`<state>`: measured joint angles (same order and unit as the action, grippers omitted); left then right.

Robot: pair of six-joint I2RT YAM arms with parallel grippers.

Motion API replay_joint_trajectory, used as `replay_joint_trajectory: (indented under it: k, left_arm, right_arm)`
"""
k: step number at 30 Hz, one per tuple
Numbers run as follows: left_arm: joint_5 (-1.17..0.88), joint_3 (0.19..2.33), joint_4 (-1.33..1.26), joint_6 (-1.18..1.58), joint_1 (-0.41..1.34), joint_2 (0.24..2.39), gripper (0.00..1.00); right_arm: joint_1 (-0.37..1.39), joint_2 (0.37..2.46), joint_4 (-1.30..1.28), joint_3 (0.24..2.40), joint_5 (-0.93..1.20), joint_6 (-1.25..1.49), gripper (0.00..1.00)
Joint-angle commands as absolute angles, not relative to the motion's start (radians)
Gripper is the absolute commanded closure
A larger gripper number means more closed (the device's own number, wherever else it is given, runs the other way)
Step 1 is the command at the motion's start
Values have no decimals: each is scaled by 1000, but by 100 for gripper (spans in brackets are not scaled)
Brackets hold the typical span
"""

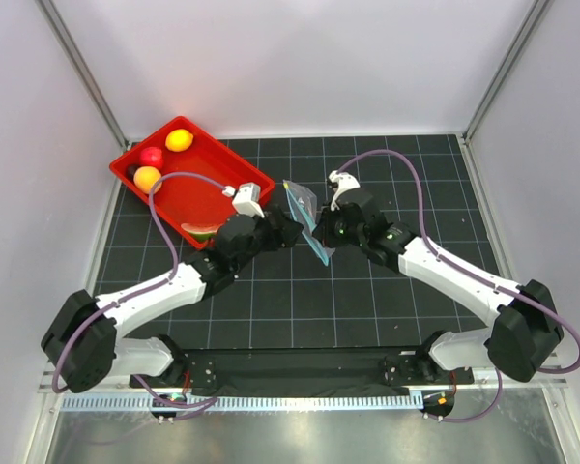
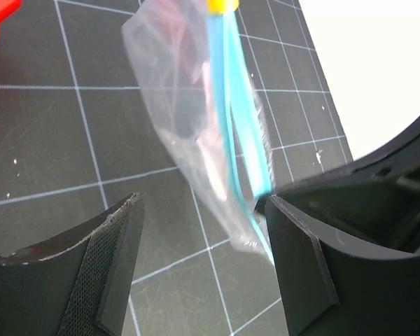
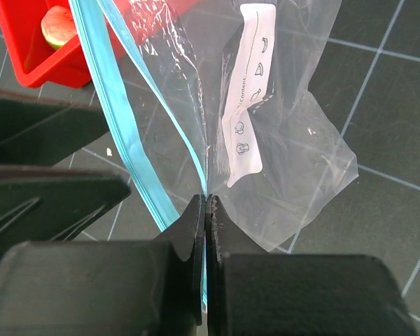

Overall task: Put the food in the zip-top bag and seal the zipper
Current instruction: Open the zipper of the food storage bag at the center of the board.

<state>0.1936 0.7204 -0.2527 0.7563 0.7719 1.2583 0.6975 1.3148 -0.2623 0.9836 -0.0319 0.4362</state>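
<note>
Red tray [image 1: 213, 145], top view, far-left corner of the desk [image 1: 387, 309]: holds lemon [image 1: 180, 139], apple [image 1: 152, 157], orange ball [image 1: 147, 178], dark fruit [image 1: 131, 171] and watermelon wedge [image 1: 201, 231]. Zip-top bag [image 1: 303, 208] mid-desk, just right of the tray, between my left tool [image 1: 288, 229] and right tool [image 1: 321, 232].

Left wrist view: my left tool [image 2: 203, 206] spread; zip-top bag [image 2: 175, 91] ahead, zipper [image 2: 231, 105] just beside one finger.

Right wrist view: my right tool [image 3: 206, 203] pressed together, pinching the zip-top bag [image 3: 294, 140] at its edge by the zipper [image 3: 115, 119]; whitish label [image 3: 250, 84] faces the camera.
</note>
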Motion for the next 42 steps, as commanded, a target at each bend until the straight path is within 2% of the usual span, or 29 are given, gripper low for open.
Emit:
replay_joint_trajectory:
  k: [1,9,12,17,20,21,22,23,25,26,29,35,42]
  left_arm:
    - [215,775,-322,755,769,1272,27]
    - [230,787,-327,749,769,1293,29]
    - [227,788,-325,749,769,1292,49]
    - [239,801,-318,749,769,1304,65]
    - [223,821,-311,738,769,1328,80]
    - [218,830,-311,736,769,1335,93]
    - [215,833,-311,736,769,1339,98]
    - [209,838,-310,735,769,1348,100]
    - [204,845,-299,729,769,1351,100]
    - [206,847,-296,727,769,1348,100]
    - [204,842,-285,727,769,1333,100]
    - [192,868,-216,732,769,1328,100]
    - [184,884,-186,738,769,1324,100]
  right_arm:
    - [709,1279,-225,982,-14,448,99]
    - [721,1266,-235,985,-20,443,99]
    - [726,1262,-238,986,-18,443,99]
    - [738,1267,-236,989,-12,442,99]
    - [753,1276,-233,996,-12,422,99]
    - [762,1276,-233,999,-12,419,99]
    - [764,1278,-235,999,-14,416,98]
    - [765,1275,-233,1000,-12,414,98]
    - [767,1273,-230,1000,-12,413,91]
    - [767,1272,-232,1000,-12,407,72]
    - [767,1272,-254,1015,-46,385,46]
    - [775,1293,-305,1072,-83,319,43]
    - [796,1305,-295,1094,-92,273,57]
